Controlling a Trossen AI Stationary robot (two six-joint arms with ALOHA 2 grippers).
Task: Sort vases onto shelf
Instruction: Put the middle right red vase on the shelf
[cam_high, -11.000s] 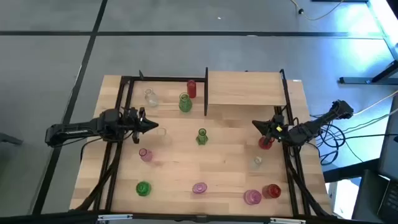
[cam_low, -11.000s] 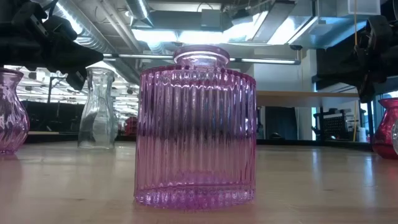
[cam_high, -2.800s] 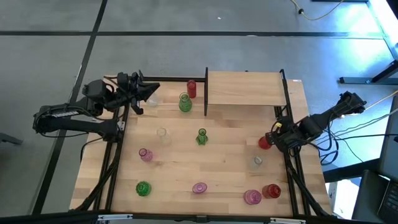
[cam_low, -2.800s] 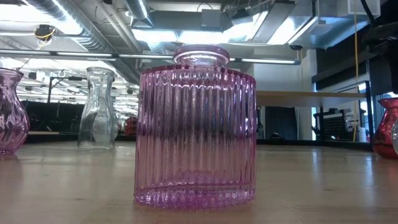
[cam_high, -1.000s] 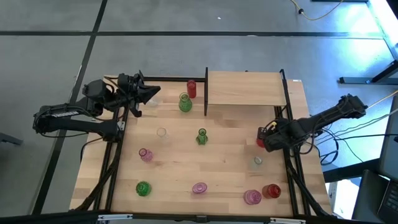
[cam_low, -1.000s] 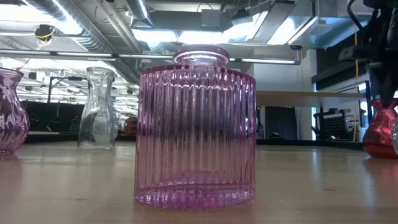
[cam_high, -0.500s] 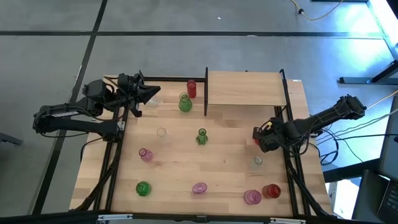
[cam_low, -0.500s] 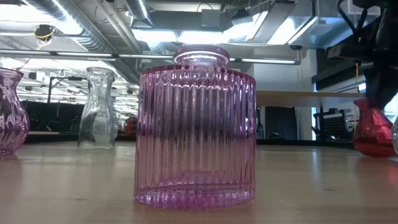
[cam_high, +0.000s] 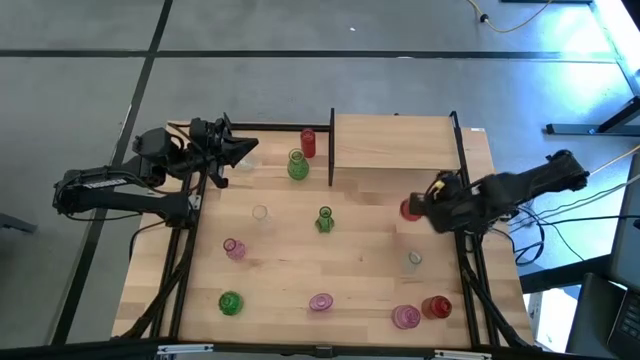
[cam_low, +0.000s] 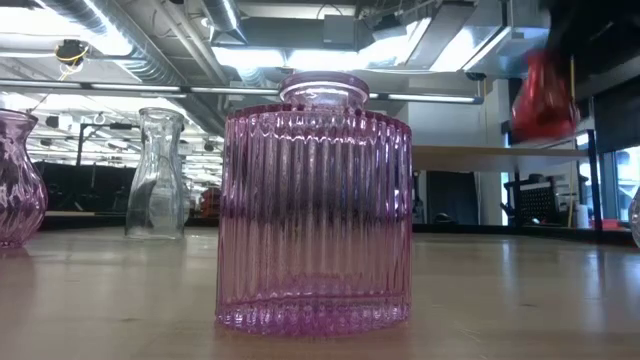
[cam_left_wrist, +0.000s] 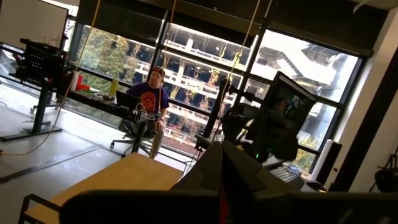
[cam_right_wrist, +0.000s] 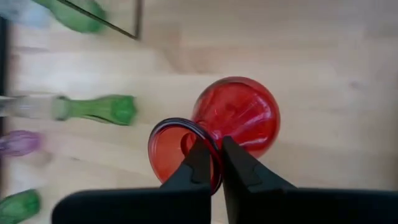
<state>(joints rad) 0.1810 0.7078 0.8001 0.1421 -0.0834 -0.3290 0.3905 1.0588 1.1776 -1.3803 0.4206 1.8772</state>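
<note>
Lifted clear of the worktop (cam_high: 340, 250) since a second ago, when it was still standing on the wood, the red vase (cam_high: 410, 209) is now carried in the air by the right tool (cam_high: 432, 204), which has drawn up and slightly toward the shelf (cam_high: 393, 141). In the low view the red vase (cam_low: 541, 97) is seen high up and blurred. The right tool (cam_right_wrist: 211, 163) is closed on the rim of this vase (cam_right_wrist: 236, 118), one finger inside the mouth and one outside, the bulbous body hanging beyond the fingertips.

The shelf board is seen just beyond the right tool, raised on black posts. Across the worktop from that tool, the left tool (cam_high: 248, 147) is held shut and empty beside a clear vase (cam_high: 244, 163), near the far-left corner, unchanged from a second ago.

A ribbed pink vase (cam_low: 314, 205) is seen nearest the low camera. A green vase (cam_high: 325, 219) and a second green one (cam_high: 297, 165) stand between the two tools, with a red cylinder (cam_high: 308, 143) beside the shelf post. A small clear vase (cam_high: 415, 260) is set just in front of the right tool.
</note>
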